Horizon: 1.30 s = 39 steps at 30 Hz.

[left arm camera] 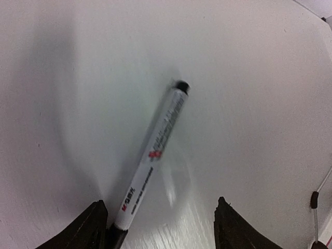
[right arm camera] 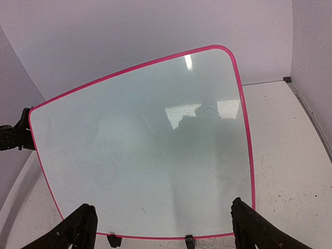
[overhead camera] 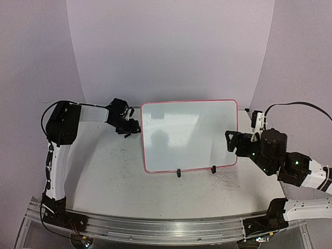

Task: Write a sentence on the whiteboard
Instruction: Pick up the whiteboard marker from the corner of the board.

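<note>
The whiteboard (overhead camera: 189,135), white with a thin red rim, stands tilted on two black clip feet (overhead camera: 178,174) at mid-table. Its face (right arm camera: 145,145) shows only reflections and faint specks; the sentence is not in view. My left gripper (overhead camera: 132,127) hovers at the board's left edge. In the left wrist view it (left arm camera: 160,202) is open over a white marker (left arm camera: 155,150) lying on a white surface, black cap pointing away, its near end beside the left finger (left arm camera: 96,223). My right gripper (overhead camera: 232,141) is open at the board's right edge, its (right arm camera: 162,204) fingers empty and facing the board.
The tabletop (overhead camera: 119,166) carries faint grey scribble marks in front of the board. Purple backdrop walls close in the back and sides. A thin cable (left arm camera: 316,199) runs at the right of the left wrist view. The left gripper's tip (right arm camera: 13,136) shows past the board's left rim.
</note>
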Tool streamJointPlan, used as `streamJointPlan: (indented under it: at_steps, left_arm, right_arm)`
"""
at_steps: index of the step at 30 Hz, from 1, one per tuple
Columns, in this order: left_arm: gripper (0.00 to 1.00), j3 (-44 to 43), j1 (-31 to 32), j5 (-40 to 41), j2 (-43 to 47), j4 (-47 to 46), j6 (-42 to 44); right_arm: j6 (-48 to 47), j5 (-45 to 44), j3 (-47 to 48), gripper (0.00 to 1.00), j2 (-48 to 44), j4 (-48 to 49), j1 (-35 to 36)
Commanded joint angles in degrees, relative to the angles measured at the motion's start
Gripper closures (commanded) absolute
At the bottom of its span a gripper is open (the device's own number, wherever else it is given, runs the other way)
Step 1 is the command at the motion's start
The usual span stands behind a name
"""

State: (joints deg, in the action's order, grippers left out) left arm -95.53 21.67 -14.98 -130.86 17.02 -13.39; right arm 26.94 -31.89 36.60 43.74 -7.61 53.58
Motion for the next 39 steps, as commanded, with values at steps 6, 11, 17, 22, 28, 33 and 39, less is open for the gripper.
streamJointPlan:
  at_steps: [6, 11, 17, 22, 28, 33, 39]
  left_arm:
    - [0.30, 4.77, 4.17, 13.85, 2.89, 8.62, 3.10]
    - [0.48, 1.86, 4.74, 21.87, -0.04, 10.84, 1.82]
    - [0.70, 4.73, 5.49, 27.64, 1.97, 11.14, 2.02]
    - [0.92, 8.79, 5.49, 29.49, 5.40, 10.78, 1.50]
    - [1.00, 14.79, 5.44, 33.52, 12.62, 10.10, -0.22]
    - [1.00, 20.97, 4.99, 38.37, 23.56, 10.21, -2.87]
    - [1.00, 24.73, 3.85, 36.41, 38.67, 10.22, -4.03]
  right_arm:
    - [-3.20, -1.26, 3.24, 0.10, 0.76, 1.13, 0.33]
    - [-7.32, -0.70, 4.99, 0.02, 1.47, 0.99, 0.35]
    - [-14.55, -5.20, 9.49, 0.02, 6.81, -1.09, 0.38]
    - [-19.89, -5.37, 14.05, 0.02, 12.08, -1.17, 0.37]
    - [-17.32, -7.79, 18.79, 0.02, 15.96, -1.18, 0.35]
    - [-16.75, -4.35, 21.58, 0.02, 16.59, -1.18, 0.26]
    - [-16.25, 10.92, 25.89, 0.02, 20.47, -0.29, -1.53]
